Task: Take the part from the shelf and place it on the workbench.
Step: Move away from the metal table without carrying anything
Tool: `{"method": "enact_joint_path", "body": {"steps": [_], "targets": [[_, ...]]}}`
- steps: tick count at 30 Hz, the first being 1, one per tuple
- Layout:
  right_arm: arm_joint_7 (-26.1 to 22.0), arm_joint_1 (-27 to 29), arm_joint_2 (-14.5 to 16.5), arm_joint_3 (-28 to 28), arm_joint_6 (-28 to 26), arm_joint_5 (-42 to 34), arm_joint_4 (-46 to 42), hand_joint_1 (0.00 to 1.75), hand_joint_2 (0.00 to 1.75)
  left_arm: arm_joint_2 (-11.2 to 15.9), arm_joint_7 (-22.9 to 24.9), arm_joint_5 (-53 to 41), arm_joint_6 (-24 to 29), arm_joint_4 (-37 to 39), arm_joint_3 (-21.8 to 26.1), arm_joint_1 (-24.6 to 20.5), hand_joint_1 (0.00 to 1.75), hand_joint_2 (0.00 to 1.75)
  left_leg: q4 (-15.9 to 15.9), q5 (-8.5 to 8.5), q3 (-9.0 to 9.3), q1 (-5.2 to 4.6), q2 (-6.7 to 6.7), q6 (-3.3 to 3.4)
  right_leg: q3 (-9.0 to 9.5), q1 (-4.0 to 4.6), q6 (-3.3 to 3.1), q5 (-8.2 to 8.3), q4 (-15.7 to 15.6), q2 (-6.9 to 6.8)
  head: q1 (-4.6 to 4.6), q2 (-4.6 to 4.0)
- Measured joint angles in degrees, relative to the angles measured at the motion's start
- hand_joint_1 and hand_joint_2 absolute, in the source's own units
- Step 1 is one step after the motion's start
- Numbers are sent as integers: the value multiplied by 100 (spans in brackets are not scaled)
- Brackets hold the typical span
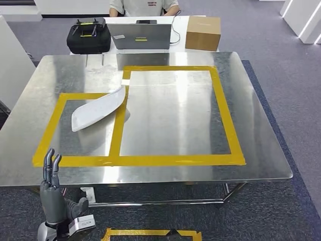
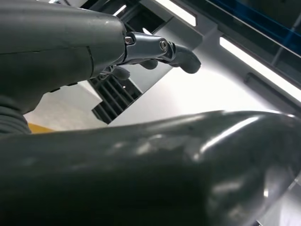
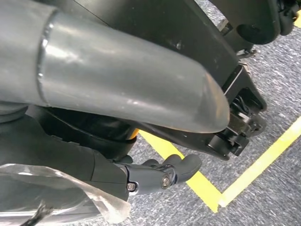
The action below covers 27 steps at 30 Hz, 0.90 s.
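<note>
A white curved part (image 1: 99, 108) lies flat on the steel workbench (image 1: 246, 115), in the smaller left yellow-taped rectangle, with its far end across the tape between the two rectangles. My left hand (image 1: 53, 193) is raised below the bench's near left edge, fingers upright and apart, holding nothing. The left wrist view shows its fingers (image 2: 177, 54) stretched out against ceiling lights. My right hand (image 3: 117, 94) hangs over grey carpet, its thumb and dark fingers (image 3: 167, 174) apart with nothing between them.
Behind the bench, a second table carries a black case (image 1: 88, 36), a laptop (image 1: 139, 36) and a cardboard box (image 1: 202, 32); a person (image 1: 143, 7) sits there. A white cabinet (image 1: 11, 65) stands at the left. Yellow floor tape (image 1: 151, 234) runs by my feet.
</note>
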Motion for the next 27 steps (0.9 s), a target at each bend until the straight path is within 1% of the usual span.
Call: {"method": "enact_joint_path", "body": {"steps": [1,2,3,4,5,6,7,8,9,10,11,12,13,14,15,16,17,18,19,20,21,22,23,24,25,26,27], "targets": [[0,-6,-2,-7,-1,-1,-1,0,0,-17,0,1,-1,-12,1,14,0,0,-13,78,-77,15,11,30,-72,-3,22,-276,232,9,14,0],[-1,-14,-3,-12,-2,-1,-1,0,0,-31,0,1,-1,-23,3,30,0,0,-11,141,-159,15,13,50,-142,-3,42,-595,551,12,28,0],[-1,-20,-3,-16,-3,-1,-2,0,0,-41,0,1,-1,-35,6,49,0,0,-5,205,-248,15,15,56,-182,-5,61,-868,924,12,44,0],[0,-26,-4,-19,-3,-1,-2,0,0,-46,-1,0,-1,-38,10,70,0,0,4,269,-338,14,17,50,-174,-7,78,-1019,1233,12,45,0],[5,-25,-5,-21,-3,-3,-2,0,0,-51,-1,-1,-1,-38,14,89,0,0,17,327,-420,14,19,41,-98,-9,91,-1030,1391,11,45,0],[9,-21,-6,-25,-2,-5,-2,0,0,-56,-2,-1,-1,-38,16,107,0,0,33,383,-502,16,20,26,60,-14,101,-940,1366,10,48,0],[14,-16,-7,-28,-2,-8,-2,0,0,-63,-2,-1,-1,-38,14,124,0,0,54,434,-576,22,19,6,314,-23,108,-800,1123,10,47,0],[16,-12,-7,-32,-2,-13,-2,0,0,-71,-2,0,-1,-39,8,141,0,0,80,476,-637,21,17,-20,635,-36,116,-712,727,11,50,0],[15,-10,-7,-34,-2,-17,-2,0,0,-81,1,5,-1,-44,-2,158,0,0,111,513,-694,16,15,-48,957,-42,118,-692,299,17,54,0],[14,-7,-7,-37,-1,-22,-2,0,0,-91,5,27,-1,-48,-14,172,0,0,140,552,-735,4,12,-80,1198,-45,103,-729,-54,27,56,0],[13,-5,-7,-40,0,-29,-2,0,0,-98,14,78,-1,-52,-26,181,0,0,159,591,-760,-8,11,-110,1319,-42,80,-790,-270,38,58,0],[11,-2,-7,-45,1,-34,-1,0,0,-104,29,166,-1,-54,-39,187,0,0,165,633,-773,-10,11,-140,1341,-29,43,-816,-346,44,59,0],[9,5,-7,-52,3,-38,0,0,0,-106,53,296,-1,-49,-49,192,0,0,163,674,-782,-5,11,-173,1297,-26,-11,-802,-360,40,59,0],[2,8,-6,-60,4,-42,2,0,0,-105,84,457,-2,-30,-56,199,0,0,179,654,-800,9,9,-203,1246,-25,-62,-766,-362,24,58,0],[-9,9,-5,-67,5,-46,3,0,0,-104,118,626,-2,13,-55,203,0,0,269,524,-836,22,5,-235,1200,-26,-121,-716,-365,5,55,0],[-23,11,-5,-73,7,-51,4,0,0,-104,131,769,-3,105,-27,204,0,0,469,288,-895,32,2,-264,1138,-30,-172,-656,-371,-14,50,0],[-39,9,-5,-78,8,-56,4,0,0,-105,108,871,-3,240,29,202,0,0,782,-23,-970,40,0,-290,1073,-26,-205,-595,-369,-27,41,0],[-54,10,-5,-83,9,-60,4,0,0,-110,67,927,-3,403,112,200,0,0,1169,-323,-1045,45,-1,-310,1007,-17,-225,-529,-363,-30,38,0],[-65,11,-5,-89,10,-61,4,0,0,-118,19,949,-3,567,205,198,0,0,1521,-510,-1095,49,-1,-321,939,-7,-231,-465,-353,-33,38,0],[-73,13,-5,-96,12,-62,4,0,0,-124,-15,962,-3,705,288,195,0,0,1749,-557,-1084,51,-1,-321,866,5,-234,-403,-338,-33,37,0],[-80,14,-5,-103,13,-65,4,0,0,-132,-20,994,-9,826,355,188,0,0,1774,-482,-987,50,-2,-309,785,17,-233,-349,-317,-34,38,0],[-88,14,-5,-109,14,-70,4,0,0,-140,-11,1059,-19,938,406,173,0,0,1578,-334,-791,49,-2,-287,701,28,-230,-303,-293,-34,39,0],[-98,14,-5,-114,14,-77,4,0,0,-146,0,1155,-30,1071,457,146,0,0,1202,-188,-505,45,-3,-252,629,38,-224,-263,-269,-33,38,0],[-111,14,-4,-118,14,-86,4,0,0,-152,12,1285,-45,1253,518,99,0,0,745,-124,-198,34,-4,-212,571,53,-211,-228,-246,-31,39,0],[-126,15,-4,-122,14,-92,4,0,0,-157,16,1432,-71,1491,595,29,0,0,354,-112,44,20,-4,-177,530,61,-192,-192,-231,-30,43,1],[-139,16,-4,-126,15,-96,4,0,0,-157,11,1580,-113,1783,688,-63,0,0,89,-133,189,2,-5,-150,505,63,-165,-155,-223,-33,45,1],[-152,17,-4,-129,17,-97,4,0,0,-149,1,1754,-195,2199,818,-180,0,0,-30,-156,234,-18,-5,-128,487,58,-131,-114,-221,-36,47,1]]}}
